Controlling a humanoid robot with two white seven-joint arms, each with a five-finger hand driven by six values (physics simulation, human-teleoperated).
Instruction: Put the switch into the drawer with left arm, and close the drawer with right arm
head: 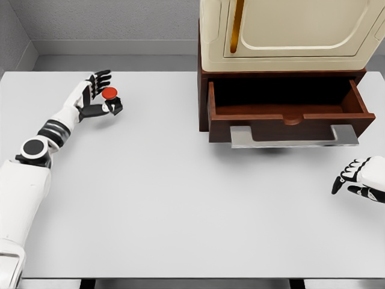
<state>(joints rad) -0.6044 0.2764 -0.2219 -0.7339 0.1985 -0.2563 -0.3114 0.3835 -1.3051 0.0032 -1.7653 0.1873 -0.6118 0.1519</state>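
Far left of the open drawer (289,111), left hand (96,96) open at the switch (110,98), red button up

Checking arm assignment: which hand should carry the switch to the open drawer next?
Left. The left hand is already open at the red-topped switch, out to the left of the open drawer. The right hand holds nothing and sits near the drawer handle.

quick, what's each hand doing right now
left hand: open at the red-buttoned switch, far left of the table.
right hand: fingers loosely curled, holding nothing, at the right edge below the open drawer.
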